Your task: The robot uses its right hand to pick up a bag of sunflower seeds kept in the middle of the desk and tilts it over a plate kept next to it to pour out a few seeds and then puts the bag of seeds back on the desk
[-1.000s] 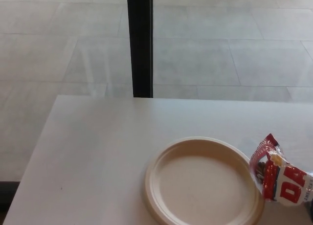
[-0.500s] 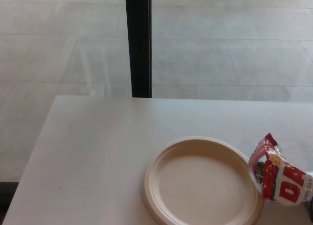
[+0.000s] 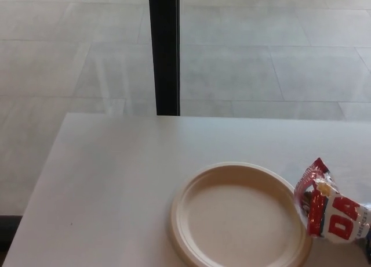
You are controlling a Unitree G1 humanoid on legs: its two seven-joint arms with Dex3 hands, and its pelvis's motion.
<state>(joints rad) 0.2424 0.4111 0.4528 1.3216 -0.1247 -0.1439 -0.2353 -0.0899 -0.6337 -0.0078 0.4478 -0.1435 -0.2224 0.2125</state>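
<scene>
Red-and-white seed bag at lower right of frame, tilted, its torn top touching the rim of the empty cream plate on the white desk. Neither hand visible; grasp state cannot be told.

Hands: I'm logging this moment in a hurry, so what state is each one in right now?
Left hand: not in view.
Right hand: not clearly in view; the red and white crinkled plastic seed bag sits tilted at the right edge.
</scene>
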